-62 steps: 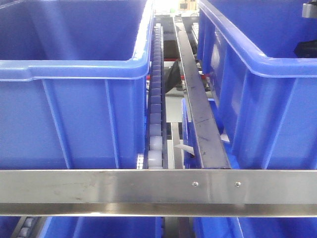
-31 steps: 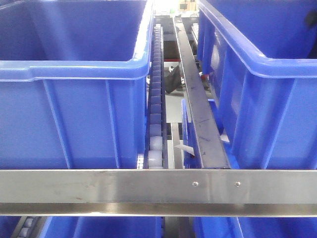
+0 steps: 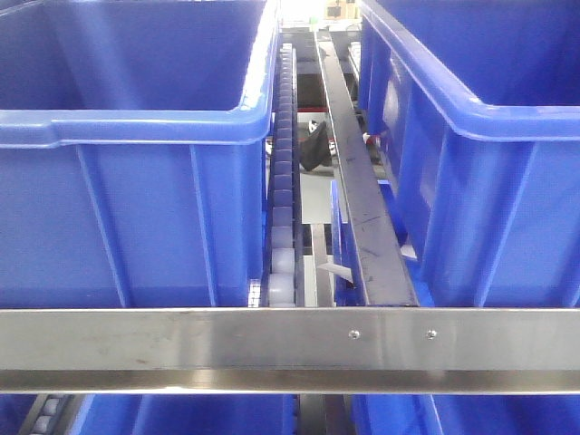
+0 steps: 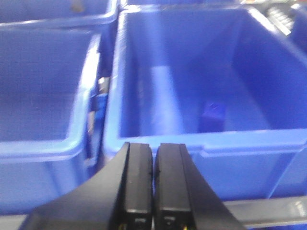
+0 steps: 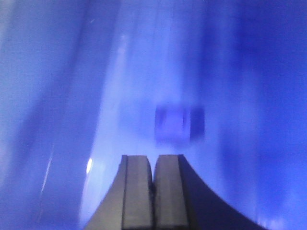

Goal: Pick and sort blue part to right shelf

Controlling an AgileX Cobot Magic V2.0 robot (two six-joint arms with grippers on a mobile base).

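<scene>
In the right wrist view a small blue part (image 5: 173, 123) lies on the pale floor of a blue bin, just ahead of my right gripper (image 5: 153, 160), which is shut and empty. My left gripper (image 4: 153, 149) is also shut and empty and hovers over the near rim of a large blue bin (image 4: 206, 143). A small blue block (image 4: 214, 114) rests on that bin's floor. The front view shows the right shelf (image 3: 181, 349) with its steel front rail and two screws. Neither gripper appears in that view.
Two large blue bins (image 3: 136, 127) (image 3: 489, 127) flank a blue roller strip (image 3: 283, 199) and a dark rail (image 3: 362, 199) on the rack. More blue bins sit below the front rail. A second bin (image 4: 43, 96) stands left of the one under my left gripper.
A dark piece at the upper right edge of the front view has gone out of sight. The front view itself has shifted very slightly.
</scene>
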